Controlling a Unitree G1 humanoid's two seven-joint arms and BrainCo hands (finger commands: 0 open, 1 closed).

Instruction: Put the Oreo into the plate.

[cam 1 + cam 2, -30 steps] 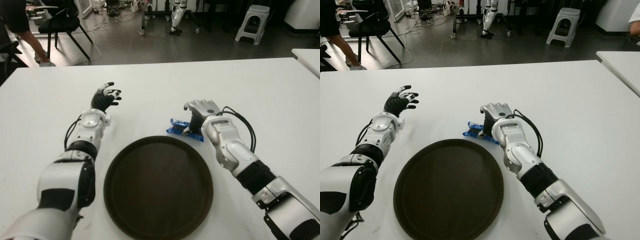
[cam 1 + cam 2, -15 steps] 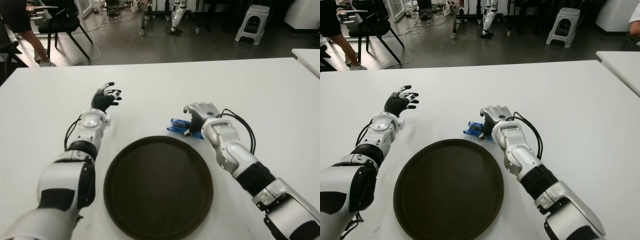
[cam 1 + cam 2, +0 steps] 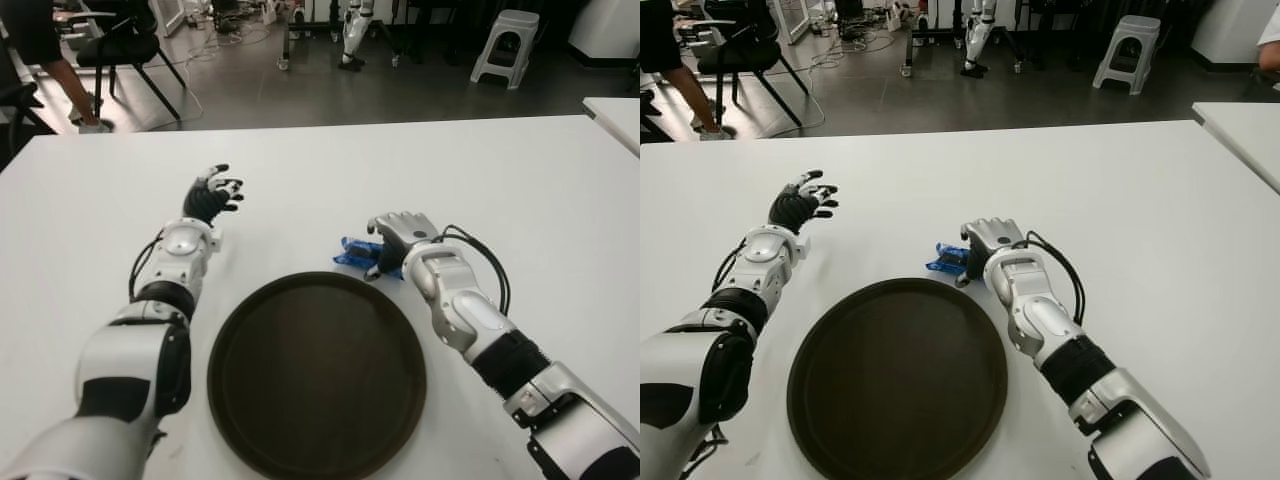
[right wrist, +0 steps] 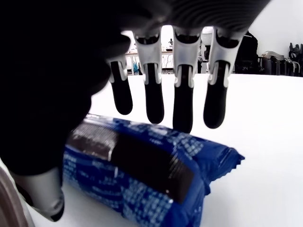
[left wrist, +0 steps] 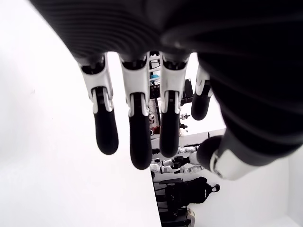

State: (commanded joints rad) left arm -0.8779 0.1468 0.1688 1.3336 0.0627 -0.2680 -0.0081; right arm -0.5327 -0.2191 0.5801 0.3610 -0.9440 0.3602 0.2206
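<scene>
Hovering right hand over blue Oreo pack, fingers extended above it, thumb low beside it, not clamping yet. Pack lying on the white surface, just beyond the far rim of the dark plate. Risking a slip: crinkly wrapper squirting out sideways when closing, or skidding away across the surface. Risking catching the plate rim while dragging over. Idling left hand spread, far-left of plate.

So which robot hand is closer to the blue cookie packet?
The right hand. It is directly over the cookie packet, fingers open. The left hand is off to the packet's left, over bare table.
</scene>
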